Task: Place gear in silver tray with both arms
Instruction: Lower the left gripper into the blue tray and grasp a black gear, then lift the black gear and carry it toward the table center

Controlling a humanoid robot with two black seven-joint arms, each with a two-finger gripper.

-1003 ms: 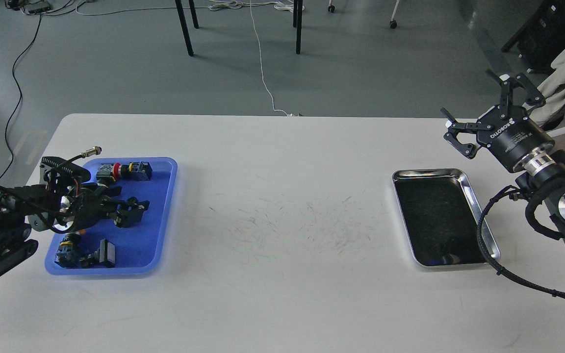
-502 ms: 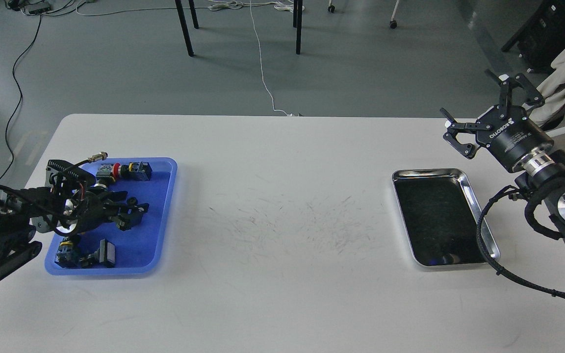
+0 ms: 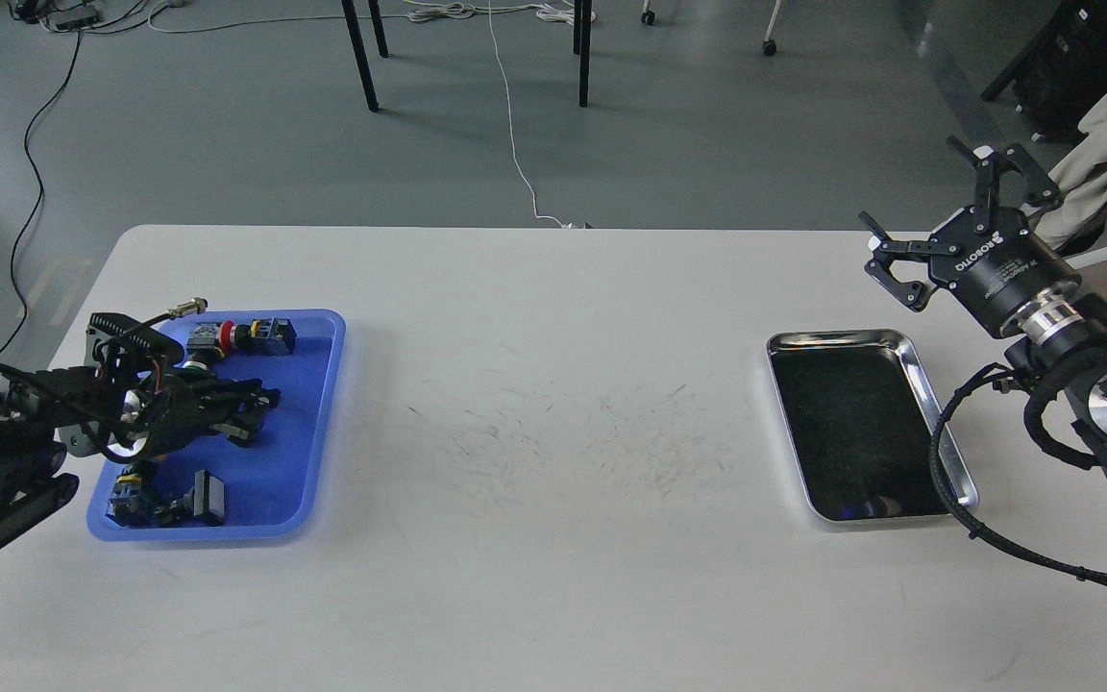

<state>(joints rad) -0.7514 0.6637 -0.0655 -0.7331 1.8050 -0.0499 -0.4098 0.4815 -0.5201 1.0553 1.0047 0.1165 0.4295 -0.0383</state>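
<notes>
The silver tray (image 3: 871,428) lies on the table's (image 3: 553,384) right side, its long axis running away from the robot. The right hand (image 3: 938,216), fingers spread and holding nothing, hovers just beyond its far corner. Far left, the left hand (image 3: 241,408) reaches among dark parts in a blue tray (image 3: 308,423); its grip cannot be told.

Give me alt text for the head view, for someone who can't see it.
The left claw reaches over a blue tray of small parts at the left of a white table. The right claw hangs open beyond the silver tray, which holds nothing.
</notes>
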